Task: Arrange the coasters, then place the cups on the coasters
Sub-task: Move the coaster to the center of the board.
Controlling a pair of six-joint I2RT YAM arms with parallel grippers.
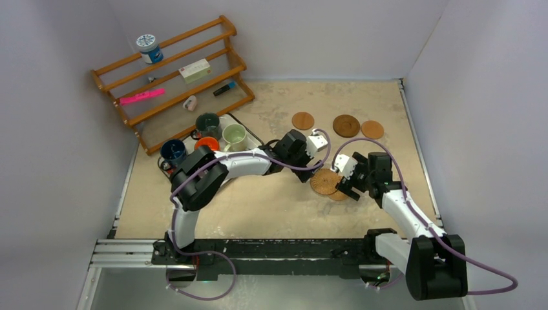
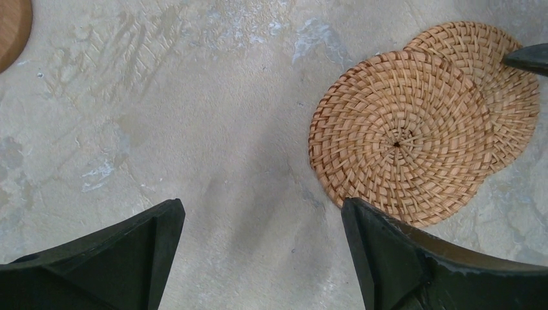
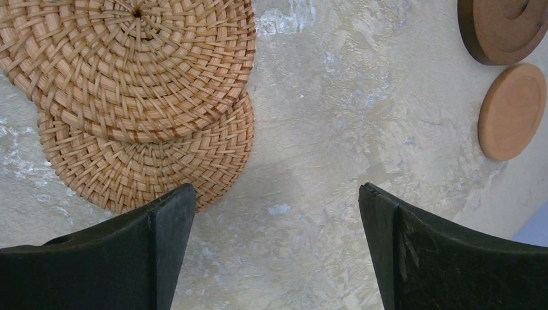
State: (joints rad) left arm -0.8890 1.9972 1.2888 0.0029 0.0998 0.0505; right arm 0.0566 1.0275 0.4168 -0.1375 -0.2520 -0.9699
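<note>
Two woven wicker coasters lie overlapped mid-table, the upper one (image 1: 324, 181) (image 2: 397, 139) (image 3: 136, 64) partly covering the lower (image 2: 512, 97) (image 3: 148, 171). Three smooth wooden coasters (image 1: 302, 120) (image 1: 346, 125) (image 1: 372, 129) lie farther back. The darkest of them (image 3: 507, 26) and a pale one (image 3: 512, 111) also show in the right wrist view. Dark grey-green (image 1: 208, 124), pale green (image 1: 234, 136), orange (image 1: 207, 143) and dark blue (image 1: 173, 152) cups stand on a tray at the left. My left gripper (image 1: 302, 172) (image 2: 262, 213) hangs open just left of the wicker pair. My right gripper (image 1: 349, 192) (image 3: 278, 194) hangs open at their right edge. Both are empty.
A wooden rack (image 1: 171, 81) leans at the back left, holding a blue-and-white jar (image 1: 149, 48), a pink item (image 1: 142, 97) and small boxes. The cups' tray (image 1: 252, 135) has a dark rim. White walls close in the table on three sides.
</note>
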